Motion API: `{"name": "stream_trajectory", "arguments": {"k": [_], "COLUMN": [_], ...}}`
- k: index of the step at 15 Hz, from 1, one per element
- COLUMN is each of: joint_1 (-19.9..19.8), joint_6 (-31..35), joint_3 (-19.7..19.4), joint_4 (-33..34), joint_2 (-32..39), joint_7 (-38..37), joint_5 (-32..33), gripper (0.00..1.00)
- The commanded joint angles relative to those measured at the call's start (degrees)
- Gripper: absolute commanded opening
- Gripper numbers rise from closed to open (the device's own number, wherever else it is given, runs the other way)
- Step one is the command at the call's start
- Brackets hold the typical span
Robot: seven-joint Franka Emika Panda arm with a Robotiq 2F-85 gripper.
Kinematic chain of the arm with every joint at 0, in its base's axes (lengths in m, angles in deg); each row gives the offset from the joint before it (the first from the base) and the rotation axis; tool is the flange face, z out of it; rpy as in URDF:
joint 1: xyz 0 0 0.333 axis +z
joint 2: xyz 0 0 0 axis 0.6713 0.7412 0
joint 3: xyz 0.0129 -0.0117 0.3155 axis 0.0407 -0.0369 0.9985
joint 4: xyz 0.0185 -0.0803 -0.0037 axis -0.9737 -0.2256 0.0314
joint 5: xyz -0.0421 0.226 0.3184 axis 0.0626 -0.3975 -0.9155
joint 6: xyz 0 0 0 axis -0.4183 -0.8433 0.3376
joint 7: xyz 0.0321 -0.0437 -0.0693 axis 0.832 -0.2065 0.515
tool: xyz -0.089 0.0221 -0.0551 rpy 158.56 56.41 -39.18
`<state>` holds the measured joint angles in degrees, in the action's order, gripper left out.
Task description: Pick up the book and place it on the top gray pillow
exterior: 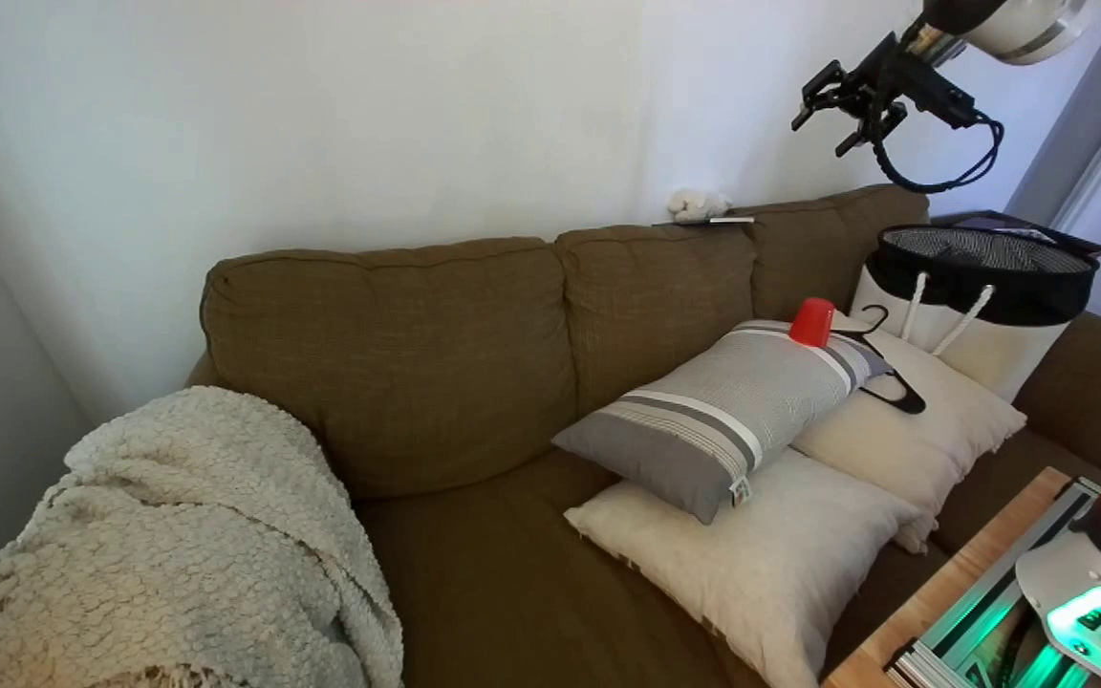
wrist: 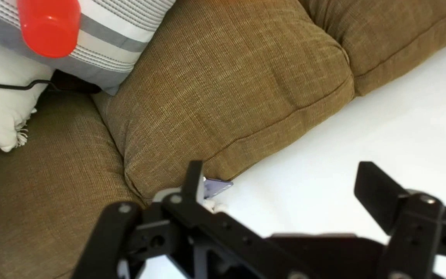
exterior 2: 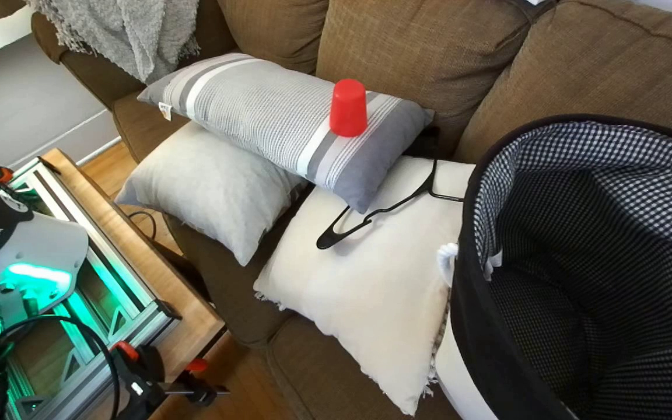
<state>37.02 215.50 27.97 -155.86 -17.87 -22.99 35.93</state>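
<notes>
The book (wrist: 216, 187) shows in the wrist view as a small blue-purple corner on the sofa back's top edge, partly hidden behind a gripper finger. In an exterior view a thin flat thing, seemingly the book (exterior: 730, 221), lies there edge-on. The top gray pillow (exterior: 740, 394) has striped bands and lies tilted over cream pillows; it also shows in an exterior view (exterior 2: 266, 96) and the wrist view (wrist: 118, 29). My gripper (exterior: 822, 134) is open and empty, high above the sofa back, apart from the book. Its fingers spread wide in the wrist view (wrist: 281, 166).
A red cup (exterior 2: 349, 108) stands upside down on the gray pillow. A black hanger (exterior 2: 394, 204) lies on a cream pillow (exterior 2: 359, 280). A fabric basket (exterior: 990, 287) stands on the sofa. A white fluffy object (exterior: 697, 204) sits beside the book, near the wall (exterior: 417, 115).
</notes>
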Motion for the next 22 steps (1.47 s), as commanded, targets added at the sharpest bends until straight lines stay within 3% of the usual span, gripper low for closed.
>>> {"name": "stream_trajectory", "arguments": {"k": [1, 5, 8, 13, 19, 20, 22], "joint_1": [0.3, -4.74, -8.95, -12.89, -12.74, -12.38, -12.05], "joint_6": [-6.42, -14.51, -16.91, -17.31, -15.28, -9.2, -3.86], "joint_3": [-6.49, -9.46, -10.3, -10.1, -9.58, -8.5, -6.66], "joint_4": [9.88, 17.08, 17.67, 15.75, 15.54, 14.74, 16.42], "joint_2": [9.69, 17.8, 22.98, 30.37, 30.72, 30.23, 30.41], "joint_7": [7.1, 9.21, 8.01, 3.47, 3.74, 4.87, 6.5], "joint_5": [-13.79, -25.87, -31.2, -33.03, -31.61, -37.09, -43.46], "gripper": [1.0, 1.0, 1.0, 1.0, 1.0, 1.0, 1.0]}}
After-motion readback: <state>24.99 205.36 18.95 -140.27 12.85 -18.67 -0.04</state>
